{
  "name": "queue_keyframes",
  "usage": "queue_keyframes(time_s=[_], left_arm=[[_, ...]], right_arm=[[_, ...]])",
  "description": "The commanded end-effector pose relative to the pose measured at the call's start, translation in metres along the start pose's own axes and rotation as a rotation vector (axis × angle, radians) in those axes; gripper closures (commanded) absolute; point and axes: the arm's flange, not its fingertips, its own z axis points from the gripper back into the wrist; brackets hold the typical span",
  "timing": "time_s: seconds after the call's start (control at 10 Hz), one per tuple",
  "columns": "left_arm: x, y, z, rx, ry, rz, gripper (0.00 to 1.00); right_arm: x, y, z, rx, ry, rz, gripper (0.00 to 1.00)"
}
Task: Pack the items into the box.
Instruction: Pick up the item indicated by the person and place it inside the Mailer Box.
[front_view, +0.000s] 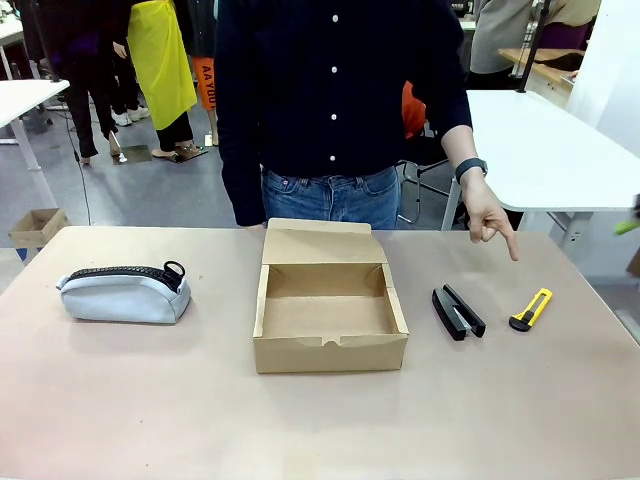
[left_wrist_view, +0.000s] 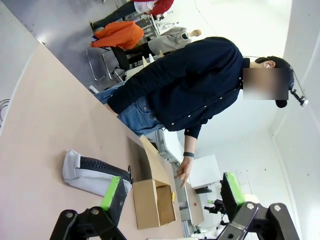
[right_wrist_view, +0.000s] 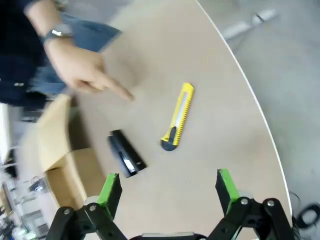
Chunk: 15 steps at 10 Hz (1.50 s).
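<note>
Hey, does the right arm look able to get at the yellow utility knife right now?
Probably yes. The right tool is open above the table, and the utility knife lies bare, apart from the stapler. The person's pointing hand hovers nearby but not over the knife.

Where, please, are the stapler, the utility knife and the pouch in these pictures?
stapler (front_view: 458, 312): front view, middle of its black body.
utility knife (front_view: 531, 308): front view, on its yellow handle.
pouch (front_view: 125, 298): front view, grey fabric side.
</note>
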Motion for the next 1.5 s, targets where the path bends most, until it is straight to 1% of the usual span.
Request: queue_keyframes(time_s=[0.0, 0.2, 0.3, 0.4, 0.6, 0.7, 0.8, 1.1, 1.2, 1.3, 1.4], left_arm=[[-0.001, -0.001, 0.0, -0.026, -0.019, -0.022, 0.0], [-0.001, -0.001, 0.0, -0.026, -0.019, -0.022, 0.0], [-0.001, -0.001, 0.0, -0.026, -0.019, -0.022, 0.0], [-0.001, -0.001, 0.0, -0.026, -0.019, -0.022, 0.0], [-0.001, -0.001, 0.0, -0.026, -0.019, -0.022, 0.0], [-0.001, -0.001, 0.0, -0.026, -0.019, -0.022, 0.0], [-0.001, -0.001, 0.0, -0.026, -0.019, -0.022, 0.0], [-0.001, -0.001, 0.0, -0.026, -0.019, -0.022, 0.0], [-0.001, -0.001, 0.0, -0.026, -0.019, -0.022, 0.0], [-0.001, -0.001, 0.0, -0.026, -0.019, -0.022, 0.0], [-0.001, -0.001, 0.0, -0.026, -0.019, -0.022, 0.0]], right_arm=[[-0.032, 0.026, -0.02, -0.24, 0.073, -0.045, 0.0], [-0.036, 0.07, -0.031, -0.391, 0.022, -0.057, 0.0], [-0.037, 0.083, -0.039, -0.419, 0.009, -0.078, 0.0], [-0.036, 0.091, -0.044, -0.416, 0.0, -0.106, 0.0], [-0.031, 0.092, -0.042, -0.41, -0.057, -0.148, 0.0], [-0.029, 0.094, -0.039, -0.329, -0.126, -0.111, 0.0], [-0.039, 0.09, -0.043, -0.416, -0.034, -0.117, 0.0], [-0.039, 0.09, -0.043, -0.416, -0.034, -0.117, 0.0], [-0.036, 0.089, -0.04, -0.39, -0.032, -0.099, 0.0], [-0.043, 0.092, -0.036, -0.432, -0.04, -0.085, 0.0], [-0.039, 0.101, -0.041, -0.459, -0.047, -0.109, 0.0]])
